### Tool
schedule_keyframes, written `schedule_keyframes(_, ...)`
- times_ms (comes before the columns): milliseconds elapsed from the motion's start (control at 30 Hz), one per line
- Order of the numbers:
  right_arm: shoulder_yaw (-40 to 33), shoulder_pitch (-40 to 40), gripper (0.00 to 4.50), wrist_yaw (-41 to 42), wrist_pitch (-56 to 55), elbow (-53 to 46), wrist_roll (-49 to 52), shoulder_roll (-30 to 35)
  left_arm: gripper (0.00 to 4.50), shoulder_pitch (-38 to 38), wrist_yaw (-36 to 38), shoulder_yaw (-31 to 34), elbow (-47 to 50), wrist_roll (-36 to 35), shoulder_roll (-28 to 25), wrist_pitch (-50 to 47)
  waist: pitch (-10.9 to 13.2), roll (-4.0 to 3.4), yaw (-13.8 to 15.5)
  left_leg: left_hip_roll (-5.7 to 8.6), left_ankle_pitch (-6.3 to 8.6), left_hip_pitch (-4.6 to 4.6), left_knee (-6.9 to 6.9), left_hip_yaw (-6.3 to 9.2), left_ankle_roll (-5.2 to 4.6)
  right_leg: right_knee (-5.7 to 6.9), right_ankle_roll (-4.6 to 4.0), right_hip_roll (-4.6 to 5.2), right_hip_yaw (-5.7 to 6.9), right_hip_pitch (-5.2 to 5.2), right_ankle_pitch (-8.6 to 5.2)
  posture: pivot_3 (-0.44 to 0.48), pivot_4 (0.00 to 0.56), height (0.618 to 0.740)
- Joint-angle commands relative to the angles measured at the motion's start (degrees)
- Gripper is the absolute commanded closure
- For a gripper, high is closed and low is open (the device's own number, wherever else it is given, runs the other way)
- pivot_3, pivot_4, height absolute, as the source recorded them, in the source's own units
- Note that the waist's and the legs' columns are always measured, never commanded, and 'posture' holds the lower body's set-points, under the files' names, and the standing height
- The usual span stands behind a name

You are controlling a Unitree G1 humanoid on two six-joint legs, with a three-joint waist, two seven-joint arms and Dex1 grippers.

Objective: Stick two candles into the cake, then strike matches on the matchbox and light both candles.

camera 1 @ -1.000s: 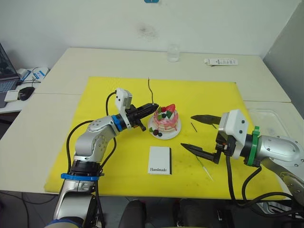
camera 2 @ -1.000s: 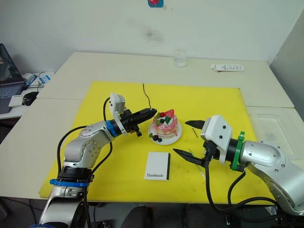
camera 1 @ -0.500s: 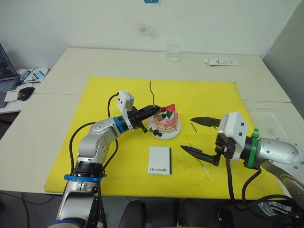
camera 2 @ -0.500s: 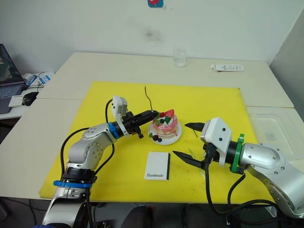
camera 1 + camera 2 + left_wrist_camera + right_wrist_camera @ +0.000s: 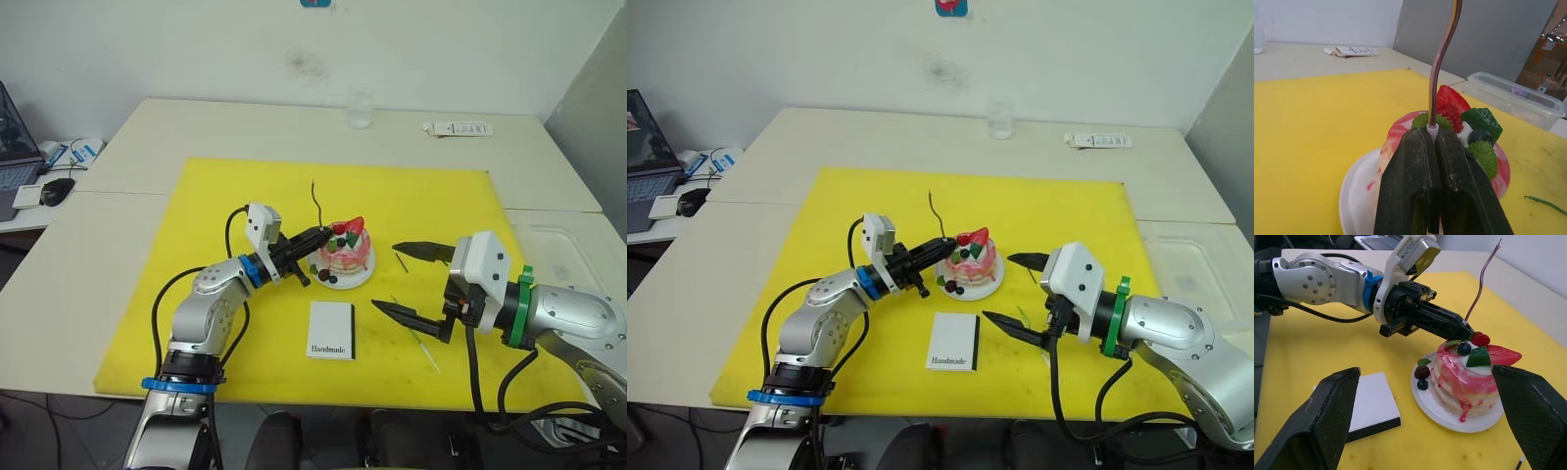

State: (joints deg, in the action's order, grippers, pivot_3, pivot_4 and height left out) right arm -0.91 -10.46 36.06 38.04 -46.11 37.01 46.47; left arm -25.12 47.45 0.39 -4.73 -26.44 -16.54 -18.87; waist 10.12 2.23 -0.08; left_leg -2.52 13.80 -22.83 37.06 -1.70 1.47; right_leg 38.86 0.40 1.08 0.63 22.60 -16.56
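The left gripper (image 5: 1433, 134) is pinching the base of a wavy candle (image 5: 1442, 54), holding it upright at the top edge of the cake (image 5: 345, 253), on the cake's left side. The cake is sitting on its white plate (image 5: 338, 281) on the yellow mat (image 5: 216, 211). The matchbox (image 5: 329, 329) is lying just in front of the cake. The right gripper (image 5: 409, 282) is hovering to the right of the cake, fingers spread wide, with the greenish candle (image 5: 419, 339) lying on the mat beneath it and a match (image 5: 400, 261) between it and the cake

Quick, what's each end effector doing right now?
Left end effector: closed on the base of a thin wavy candle, at the small pink layered cake.
Right end effector: open, holding nothing.
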Motion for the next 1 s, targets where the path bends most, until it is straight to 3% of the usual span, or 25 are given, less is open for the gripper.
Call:
schedule_keyframes(33,-1.35,0.03,0.02,0.07,-1.00,-1.83,-0.40,-0.05,4.50,-1.19,-0.56,0.92,1.76,-0.65,-0.14,-0.01,0.00,0.00,0.00,0.00,0.00,0.00,0.00,0.00,0.00,0.00,0.00,0.00,0.00,0.00,0.00,0.000,0.150,0.740)
schedule_keyframes(67,-1.39,0.11,0.02,0.12,-1.03,-1.82,-0.40,-0.03,4.50,-1.41,-0.92,1.45,1.87,-0.91,-0.47,-0.50,0.00,0.00,0.00,0.00,0.00,0.00,0.00,0.00,0.00,0.00,0.00,0.00,0.00,0.00,0.00,0.000,0.150,0.740)
schedule_keyframes(167,-1.31,0.12,0.00,0.09,-1.00,-1.80,-0.38,-0.09,3.64,-1.71,-1.15,3.12,3.27,-1.85,-2.05,-1.80,0.00,0.00,-0.02,-0.01,0.00,0.00,0.00,0.01,0.00,0.00,0.00,0.00,0.00,0.00,0.00,0.000,0.150,0.740)
schedule_keyframes(533,-1.04,-1.43,0.00,-0.10,-0.61,-1.22,0.30,-0.94,0.12,0.96,-1.47,7.84,13.26,-6.98,-8.68,-8.77,0.00,0.00,-0.09,-0.07,0.00,0.03,-0.01,0.01,0.00,0.03,0.00,0.01,-0.01,0.01,0.00,0.000,0.150,0.740)
schedule_keyframes(667,-2.70,-1.20,0.00,-0.60,0.29,-1.44,1.16,-0.93,0.05,1.36,0.40,10.06,15.15,-7.79,-14.26,-10.05,0.00,0.00,-0.10,-0.11,0.00,0.05,-0.02,0.04,0.00,0.05,0.00,0.02,0.01,0.02,0.00,0.000,0.150,0.740)
schedule_keyframes(800,-7.24,2.99,0.00,-0.68,2.01,-2.72,2.24,0.75,0.05,3.71,8.21,10.50,17.72,-9.78,-23.93,-12.91,0.00,0.00,-0.08,-0.11,0.00,0.05,-0.05,0.01,0.00,0.04,0.00,0.04,0.00,0.03,0.00,0.000,0.150,0.740)
schedule_keyframes(1000,-13.24,20.67,0.00,-2.49,3.09,-7.76,-3.36,2.88,0.05,11.20,22.28,7.87,28.62,-15.83,-37.15,-18.47,0.00,0.00,0.17,-0.09,0.01,-0.01,-0.08,-0.03,0.02,-0.02,0.00,0.17,0.00,0.07,-0.02,0.000,0.150,0.740)
